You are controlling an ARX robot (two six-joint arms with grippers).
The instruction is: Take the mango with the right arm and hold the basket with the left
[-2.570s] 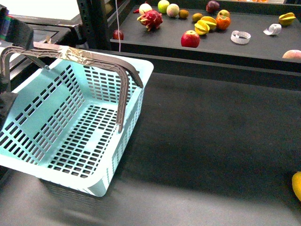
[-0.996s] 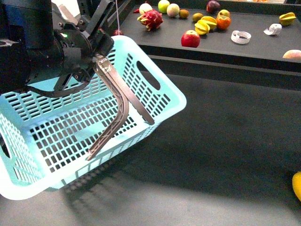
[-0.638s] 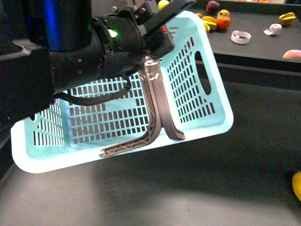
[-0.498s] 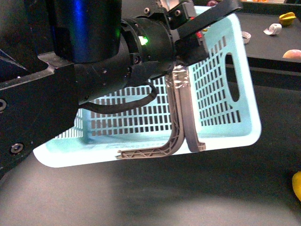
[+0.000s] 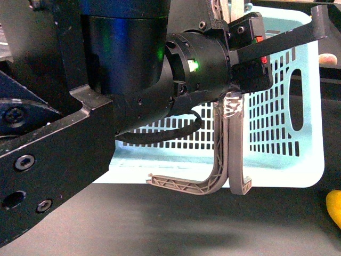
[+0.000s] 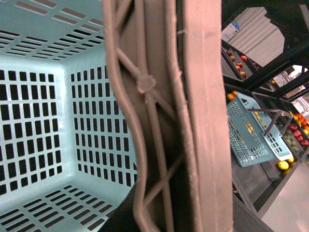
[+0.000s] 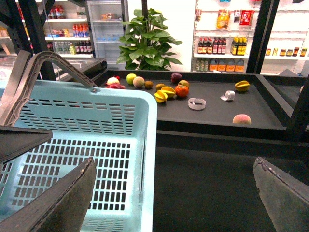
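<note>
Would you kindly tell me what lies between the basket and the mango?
Nothing; in the front view, only bare dark tabletop shows between the basket and the mango.

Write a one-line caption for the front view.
Aqua basket hangs tilted by its grey-brown handles from the left gripper; a yellow mango shows at the right edge.

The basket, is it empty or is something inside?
Empty where visible: the basket shows only bare slotted walls and floor, left wrist view.
</note>
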